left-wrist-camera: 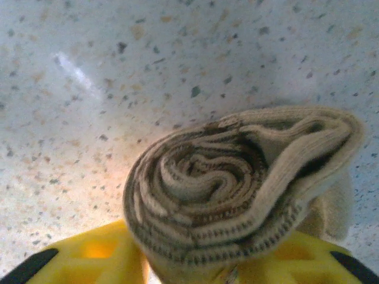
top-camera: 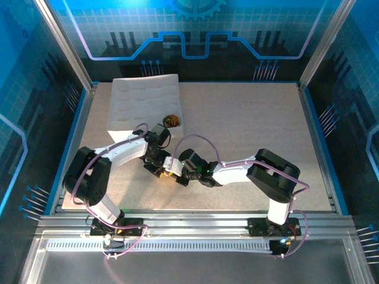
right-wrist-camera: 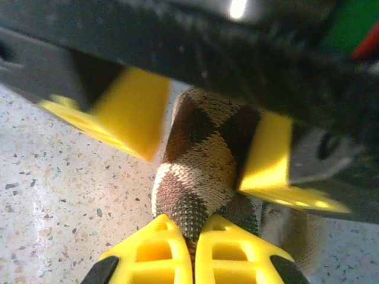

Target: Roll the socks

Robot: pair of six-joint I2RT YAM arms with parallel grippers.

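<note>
1. The white quilted tray sits against the far edge of the table, left of centre. The brown-orange sock lies as a small roll at the tray's near right corner.

2. The left gripper is near the middle of the table, closer to the near edge than the far one. I see its yellow fingers standing apart on either side of the argyle sock. The sock is a tight roll, seen end-on as a spiral from the left wrist. In the right wrist view a sliver of table shows between one finger and the knit, so I read the jaws as parted and not pressing.

3. The right gripper meets the roll from the right. Its two fingertips are drawn together, and a fold of the brown-beige diamond knit is pinched between them (a firm nip at the roll's outer layer).

4. Room to move: both wrists crowd one spot. The right half of the table lies bare out to its right edge and far right corner. A bare strip runs along the near edge.
</note>
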